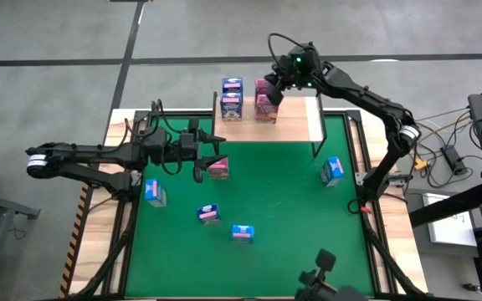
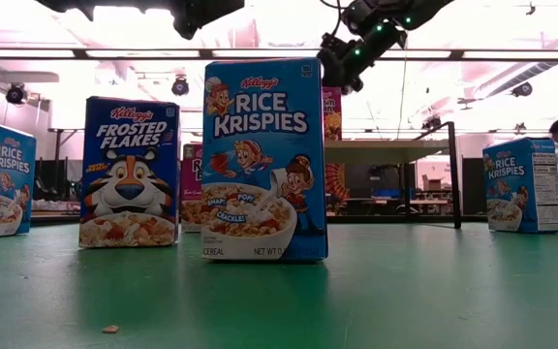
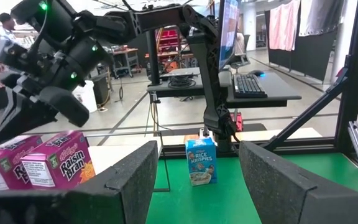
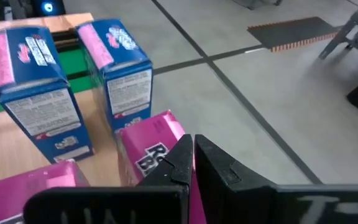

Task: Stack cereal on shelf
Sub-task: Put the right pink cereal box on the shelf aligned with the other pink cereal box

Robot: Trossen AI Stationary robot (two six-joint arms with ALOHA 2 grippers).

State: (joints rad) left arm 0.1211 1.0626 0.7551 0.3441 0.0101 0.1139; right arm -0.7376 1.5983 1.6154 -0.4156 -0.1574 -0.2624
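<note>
L arm stretches in from the table's left edge, wrist level, its left gripper (image 1: 210, 159) high w/ both fingers (image 3: 129, 180) about half open. R arm arches up from the right side & reaches toward the far edge, right gripper (image 1: 272, 90) angled down, fingers (image 4: 213, 165) pressed together.

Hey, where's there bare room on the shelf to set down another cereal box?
The shelf's right part, from the pink boxes to its right edge, is bare wood, as is the front strip. The back left is crowded: two blue boxes stand beside the pink ones, with the shut right gripper just above them.
</note>
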